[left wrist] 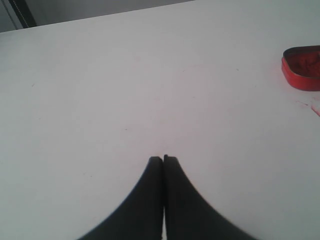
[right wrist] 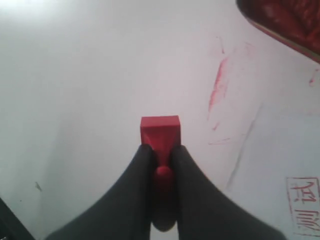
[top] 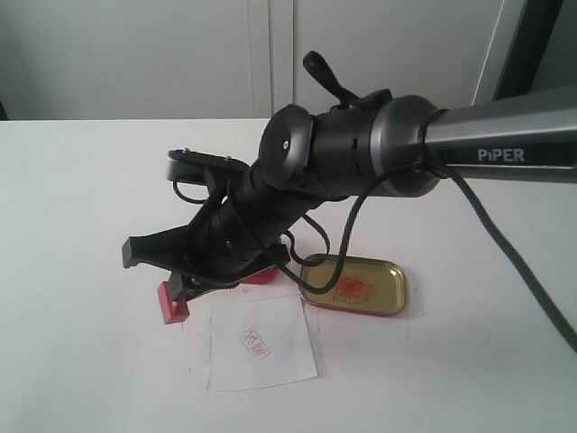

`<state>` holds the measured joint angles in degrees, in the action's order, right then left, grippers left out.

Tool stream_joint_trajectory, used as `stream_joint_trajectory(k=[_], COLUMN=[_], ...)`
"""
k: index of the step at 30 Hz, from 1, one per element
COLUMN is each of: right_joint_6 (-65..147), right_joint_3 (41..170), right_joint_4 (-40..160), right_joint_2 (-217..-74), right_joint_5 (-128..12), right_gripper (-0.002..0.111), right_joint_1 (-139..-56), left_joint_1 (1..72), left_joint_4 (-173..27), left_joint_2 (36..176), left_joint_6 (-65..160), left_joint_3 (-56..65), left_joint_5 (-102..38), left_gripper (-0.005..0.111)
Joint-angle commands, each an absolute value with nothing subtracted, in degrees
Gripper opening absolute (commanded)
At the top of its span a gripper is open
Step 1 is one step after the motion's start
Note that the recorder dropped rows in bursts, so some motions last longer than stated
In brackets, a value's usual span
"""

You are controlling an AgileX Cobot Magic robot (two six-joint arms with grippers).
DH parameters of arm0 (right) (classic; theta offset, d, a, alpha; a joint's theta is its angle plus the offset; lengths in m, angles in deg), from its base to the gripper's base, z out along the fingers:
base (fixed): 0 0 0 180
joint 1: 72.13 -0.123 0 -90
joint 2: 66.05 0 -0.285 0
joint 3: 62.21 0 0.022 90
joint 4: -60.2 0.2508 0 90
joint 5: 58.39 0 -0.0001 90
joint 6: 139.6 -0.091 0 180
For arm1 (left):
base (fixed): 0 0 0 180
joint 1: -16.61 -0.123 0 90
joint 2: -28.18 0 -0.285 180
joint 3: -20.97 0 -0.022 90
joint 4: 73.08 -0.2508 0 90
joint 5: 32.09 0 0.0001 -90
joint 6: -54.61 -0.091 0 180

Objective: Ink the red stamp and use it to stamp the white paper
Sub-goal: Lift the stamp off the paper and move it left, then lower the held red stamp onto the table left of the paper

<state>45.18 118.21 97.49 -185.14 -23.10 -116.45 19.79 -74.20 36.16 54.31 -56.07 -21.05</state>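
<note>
The left tool point(left wrist: 163, 159) is pinched shut with nothing in it, over the white bench point(left wrist: 100, 100). The right tool point(right wrist: 161, 149) squeezes the red stamp point(right wrist: 160, 129) by its knob, just left of the white paper point(top: 261, 347), which has a red print point(top: 255, 342) on it. A gold lid point(top: 356, 286) lies right of the paper.

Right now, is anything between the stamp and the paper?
Nothing visible. The right claw holds the stamp just off the paper's corner, with only bare table between them.
</note>
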Motion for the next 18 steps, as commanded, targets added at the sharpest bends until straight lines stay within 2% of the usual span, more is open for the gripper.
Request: stream_joint_trajectory(k=[1, 18], right_joint_6=[51.6, 67.4], right_joint_3=[118.0, 117.9], right_joint_4=[105.7, 123.9], right_joint_2=[-185.6, -190.6], right_joint_5=[-23.7, -19.1], right_gripper=[0.0, 0.0], right_joint_1=[-115.7, -113.7], left_joint_1=[19.7, 19.7], left_joint_4=[-74.0, -74.0], left_joint_2=[36.0, 36.0], left_joint_6=[54.1, 54.1], left_joint_3=[-56.3, -56.3], left_joint_5=[-21.3, -21.3], left_gripper=[0.0, 0.0])
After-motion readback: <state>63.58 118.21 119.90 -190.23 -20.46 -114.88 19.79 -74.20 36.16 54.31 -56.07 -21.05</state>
